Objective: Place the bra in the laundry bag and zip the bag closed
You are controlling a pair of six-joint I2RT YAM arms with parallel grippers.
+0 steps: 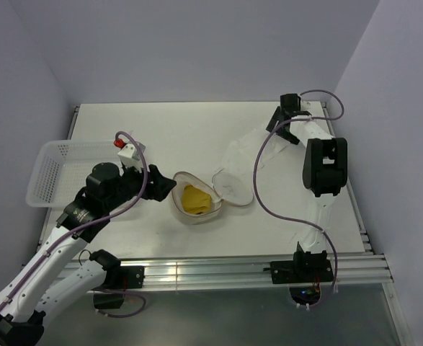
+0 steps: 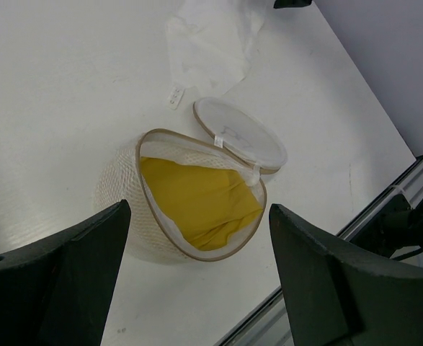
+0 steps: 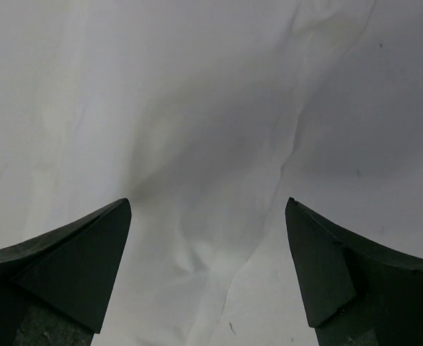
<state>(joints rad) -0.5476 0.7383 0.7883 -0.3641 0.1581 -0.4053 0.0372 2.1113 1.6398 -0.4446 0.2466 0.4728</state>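
Note:
The laundry bag [image 1: 183, 210] lies unzipped at the table's middle, its round lid [image 1: 233, 187] flipped open to the right. The mustard-yellow bra [image 1: 195, 197] sits inside it. In the left wrist view the bra [image 2: 197, 202] fills the bag's mesh wall [image 2: 121, 191], and the lid [image 2: 240, 133] hangs off the brownish zipper rim. My left gripper [image 1: 166, 186] hovers just left of the bag, open and holding nothing [image 2: 200, 288]. My right gripper [image 1: 279, 124] stands open at the far right over the thin white cloth [image 3: 197, 144], its jaws wide apart [image 3: 207, 274].
A white perforated basket [image 1: 52, 173] stands at the left edge, behind my left arm. The thin white cloth [image 1: 248, 155] lies spread between the bag's lid and my right gripper. A small white tag [image 2: 175, 96] lies near the lid. The table's metal front rail [image 1: 218, 270] runs along the near edge.

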